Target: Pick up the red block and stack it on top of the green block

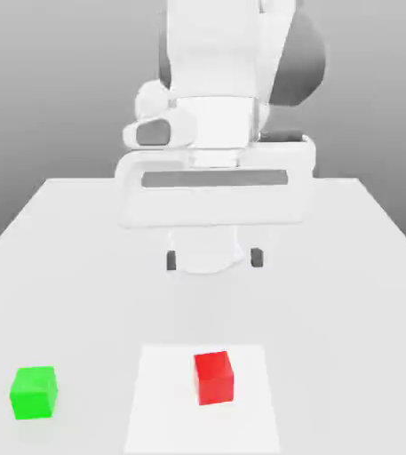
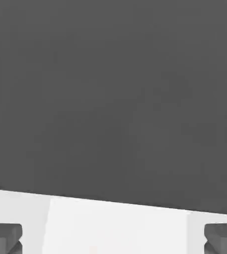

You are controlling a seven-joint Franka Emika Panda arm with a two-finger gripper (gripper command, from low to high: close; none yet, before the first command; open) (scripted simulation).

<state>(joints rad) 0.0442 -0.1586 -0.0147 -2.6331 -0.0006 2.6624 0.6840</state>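
While my empty jaws (image 1: pixel 214 259) stand wide, I should square them to the red cube (image 1: pixel 214 379), then descend straight.

On my exterior view I have a pale, plain tabletop (image 1: pixel 330 311), its far edge running straight across before a grey backdrop (image 1: pixel 55 89). I can also make out a flat, brighter white four-sided patch (image 1: pixel 171 427) on the tabletop, toward the near side.
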